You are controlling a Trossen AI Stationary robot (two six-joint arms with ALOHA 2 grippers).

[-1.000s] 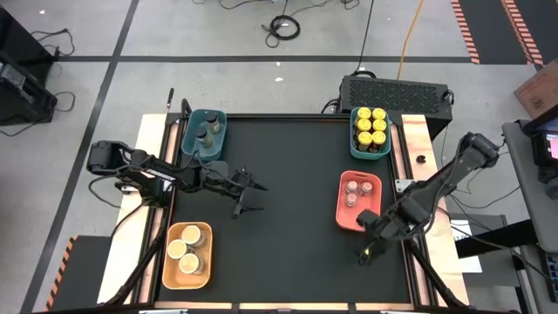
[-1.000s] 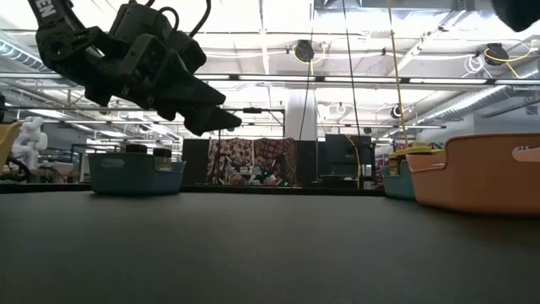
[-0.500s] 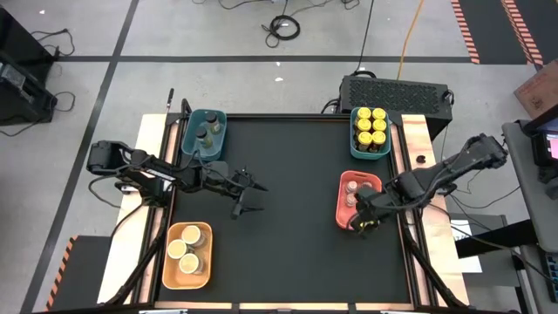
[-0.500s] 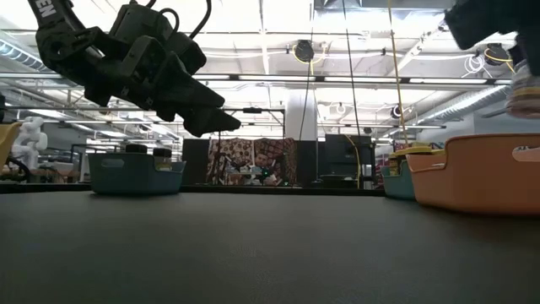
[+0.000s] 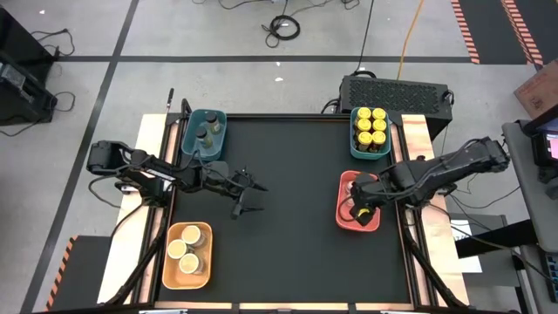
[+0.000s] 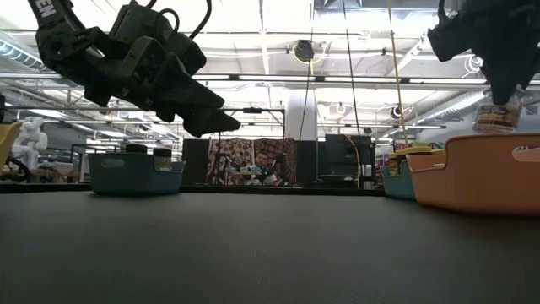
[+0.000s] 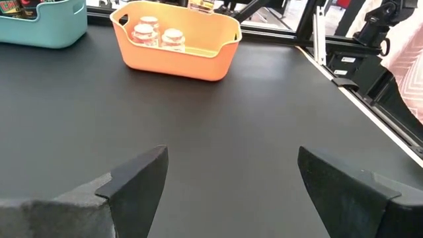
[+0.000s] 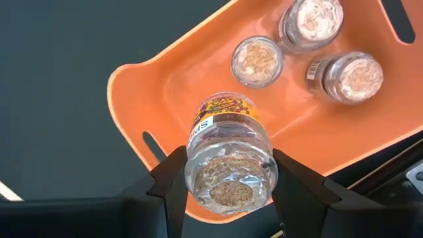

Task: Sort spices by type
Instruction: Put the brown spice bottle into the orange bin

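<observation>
Left gripper hangs spread and empty above the middle-left of the worktop, unchanged over the last second. Right gripper, by contrast, has shifted a little and now sits over the salmon tray, pinching a small spice jar between its fingers. Three like jars already stand in that tray, so this one appears ready for lowering and release among its kind.

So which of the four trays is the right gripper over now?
The coral tray at the table's right edge: the right gripper holds a pinkish-lidded jar above it.
</observation>
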